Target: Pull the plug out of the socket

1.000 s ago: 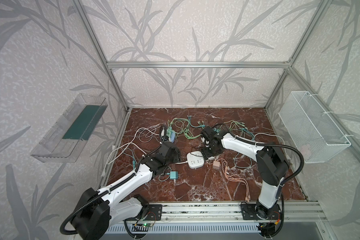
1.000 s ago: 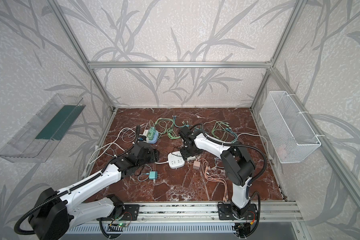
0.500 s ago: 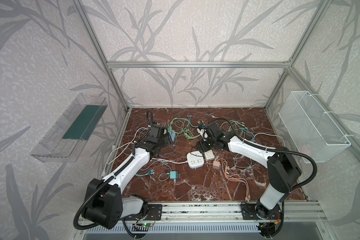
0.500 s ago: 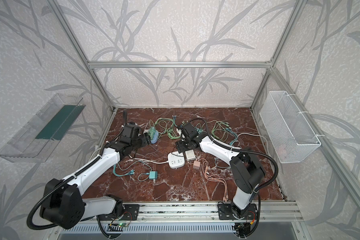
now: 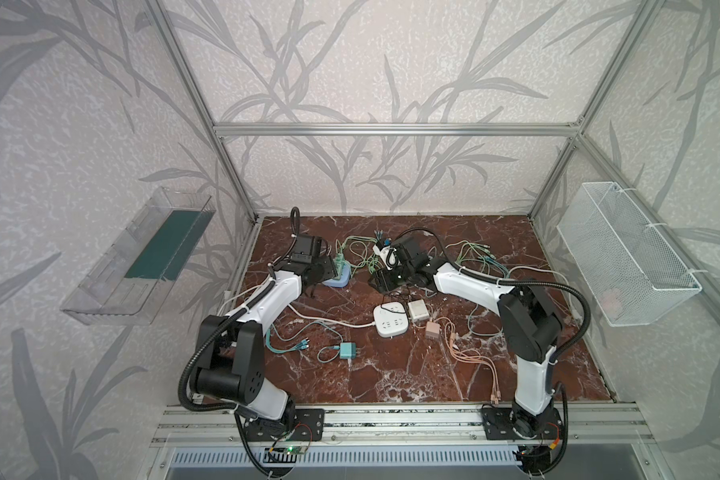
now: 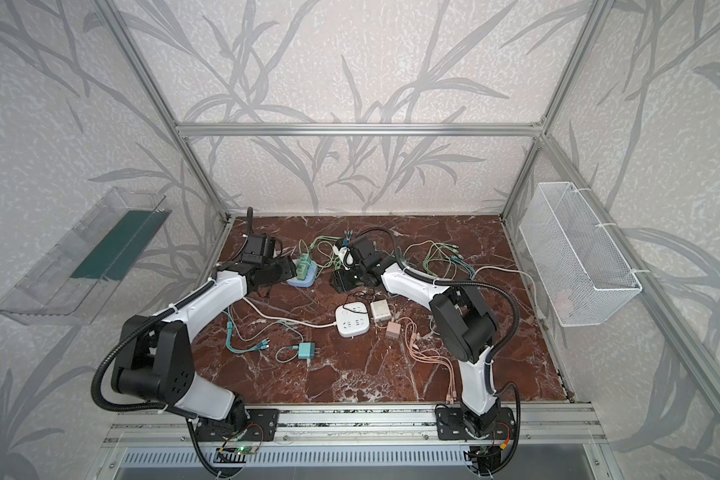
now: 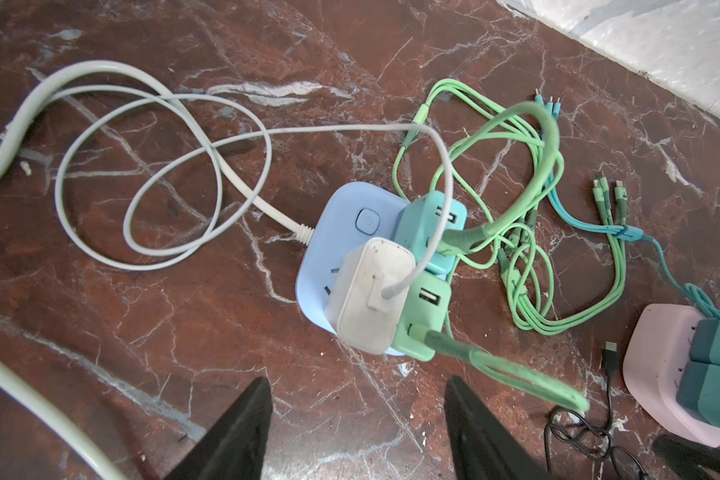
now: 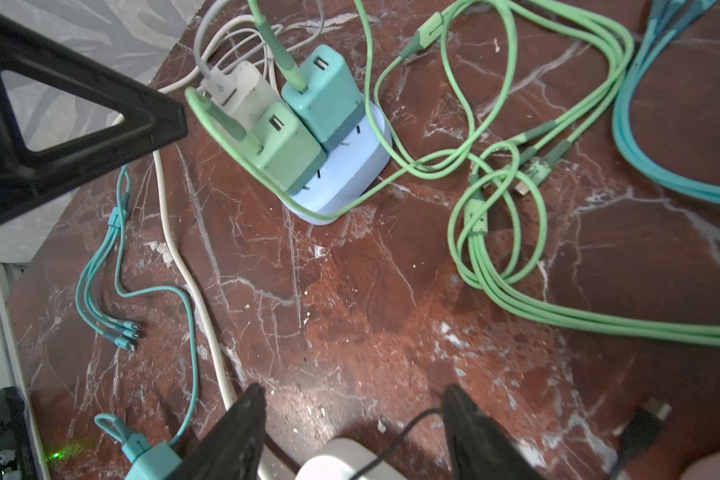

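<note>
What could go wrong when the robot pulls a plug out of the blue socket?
The white plug sits tight against the green plug, so the open left tool might pinch both. Nothing holds the blue socket down, so it may lift too. The green cable sticking out beside them could snag the tool.

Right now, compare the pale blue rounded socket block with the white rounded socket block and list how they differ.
The pale blue rounded socket block carries three chargers; the white rounded socket block shows bare outlets. The blue one sits farther back on the marble table; the white one lies nearer its middle. Both are rounded squares lying flat, each trailing a white cord.
</note>
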### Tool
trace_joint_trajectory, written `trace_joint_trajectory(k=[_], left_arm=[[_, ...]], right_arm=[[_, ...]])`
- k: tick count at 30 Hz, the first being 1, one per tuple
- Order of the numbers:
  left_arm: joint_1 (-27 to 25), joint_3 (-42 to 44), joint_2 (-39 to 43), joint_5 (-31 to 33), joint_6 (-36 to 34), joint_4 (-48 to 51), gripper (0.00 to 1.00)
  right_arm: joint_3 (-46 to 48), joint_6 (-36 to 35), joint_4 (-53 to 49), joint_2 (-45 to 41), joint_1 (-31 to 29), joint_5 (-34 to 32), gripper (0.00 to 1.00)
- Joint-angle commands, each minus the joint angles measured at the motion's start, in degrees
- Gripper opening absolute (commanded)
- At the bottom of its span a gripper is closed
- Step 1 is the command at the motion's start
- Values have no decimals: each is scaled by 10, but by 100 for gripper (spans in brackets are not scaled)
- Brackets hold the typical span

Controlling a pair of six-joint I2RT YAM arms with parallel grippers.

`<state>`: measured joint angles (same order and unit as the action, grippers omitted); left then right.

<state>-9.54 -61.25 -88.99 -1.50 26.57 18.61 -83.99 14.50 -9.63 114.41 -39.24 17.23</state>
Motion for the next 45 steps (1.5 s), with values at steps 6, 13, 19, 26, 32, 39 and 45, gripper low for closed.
trace_joint_trajectory(k=[6, 13, 19, 26, 32, 39, 45], left_arm=[[8, -52, -40, -1, -44, 14, 60], [9, -73, -69, 13, -67, 30, 57], [10, -101, -100, 15, -70, 51, 55], [9, -121, -128, 9, -80, 56, 50], [9, -128, -145, -1, -83, 66, 44], [2, -123, -140, -19, -83, 71, 32], [-10, -99, -122, -25, -77, 67, 28]], right_arm=[[-102, 52, -8, 86, 15, 43, 66], [-202, 70, -40, 162, 22, 68, 65], [-270, 81, -78, 209, 22, 80, 64], [-308, 88, -101, 238, 22, 90, 63], [-334, 83, -125, 254, 22, 85, 63], [-366, 86, -141, 272, 22, 93, 63], [-376, 86, -147, 283, 22, 98, 63]])
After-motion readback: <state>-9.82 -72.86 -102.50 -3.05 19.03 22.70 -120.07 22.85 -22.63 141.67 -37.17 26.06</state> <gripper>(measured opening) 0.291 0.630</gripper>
